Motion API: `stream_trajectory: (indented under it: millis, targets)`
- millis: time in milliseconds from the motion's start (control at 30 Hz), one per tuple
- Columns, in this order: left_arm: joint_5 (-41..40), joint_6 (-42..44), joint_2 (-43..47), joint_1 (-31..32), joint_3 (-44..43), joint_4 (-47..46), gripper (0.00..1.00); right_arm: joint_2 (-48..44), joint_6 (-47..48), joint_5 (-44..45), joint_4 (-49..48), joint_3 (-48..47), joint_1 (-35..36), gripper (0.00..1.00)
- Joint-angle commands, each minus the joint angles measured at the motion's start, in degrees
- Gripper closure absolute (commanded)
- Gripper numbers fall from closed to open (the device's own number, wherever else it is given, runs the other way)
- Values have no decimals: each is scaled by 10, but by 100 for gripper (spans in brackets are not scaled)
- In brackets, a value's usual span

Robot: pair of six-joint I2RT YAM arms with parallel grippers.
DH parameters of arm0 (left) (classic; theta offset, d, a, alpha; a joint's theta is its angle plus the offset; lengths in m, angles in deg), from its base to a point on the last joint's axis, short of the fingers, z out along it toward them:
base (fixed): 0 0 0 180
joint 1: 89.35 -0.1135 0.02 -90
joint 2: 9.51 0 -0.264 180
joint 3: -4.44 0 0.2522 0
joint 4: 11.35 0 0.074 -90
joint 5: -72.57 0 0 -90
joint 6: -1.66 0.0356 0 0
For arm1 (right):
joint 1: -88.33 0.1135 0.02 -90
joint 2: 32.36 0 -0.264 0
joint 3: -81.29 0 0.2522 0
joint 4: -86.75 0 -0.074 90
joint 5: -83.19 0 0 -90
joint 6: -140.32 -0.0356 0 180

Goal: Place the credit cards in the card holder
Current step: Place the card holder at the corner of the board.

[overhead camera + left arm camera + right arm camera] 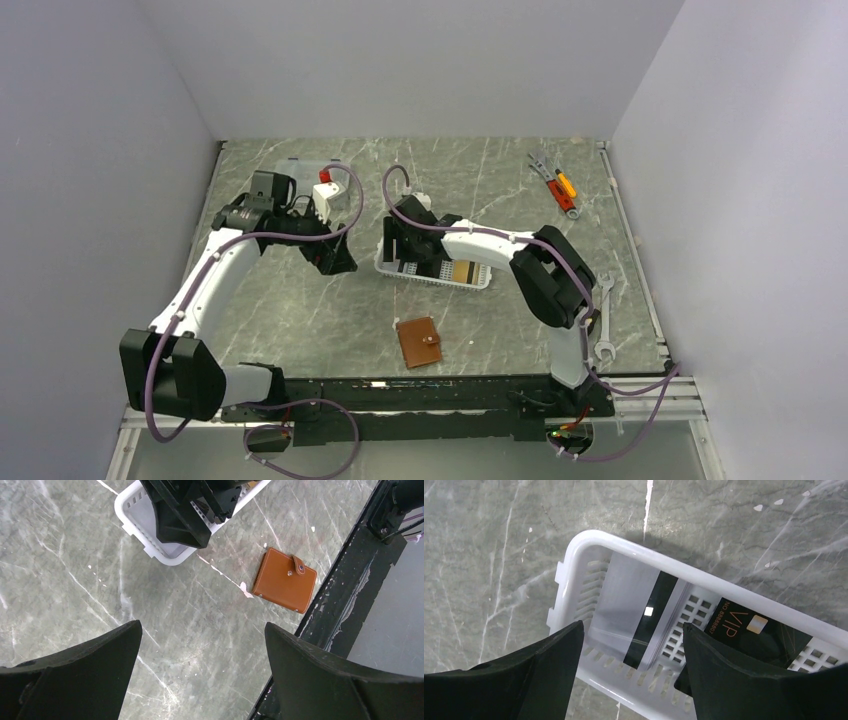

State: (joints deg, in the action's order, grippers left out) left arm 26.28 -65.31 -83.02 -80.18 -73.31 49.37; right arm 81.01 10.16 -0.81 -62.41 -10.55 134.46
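1. Right claw [633,630] is spread wide and empty, hanging over the white basket [724,587] at centre frame.
2. Credit cards [644,615] lie flat inside the basket: a pale one with a black stripe, and a black VIP card [744,630] to its right.
3. Card holder [419,341] lies snapped shut on the tabletop [300,310], lower centre, apart from the basket.
4. Left claw [202,630] is wide and empty too, left of the basket.

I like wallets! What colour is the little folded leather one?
The small folded leather wallet is orange-brown, seen best in the left wrist view.
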Motion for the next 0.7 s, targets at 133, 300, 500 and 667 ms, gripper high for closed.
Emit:
stream_trajectory:
  millis: [133,300,500,667]
  targets:
    - [19,-3,17,-3,30,-33,1,23,-19,35,-6,-34,1,26]
    - [20,-2,31,-3,44,-37,1,36,-32,42,-12,-31,1,27]
    - [18,-2,45,-3,60,-41,1,38,-50,50,-20,-21,1,30]
    - [24,-3,44,-3,63,-41,1,32,-68,56,-31,2,-1,41]
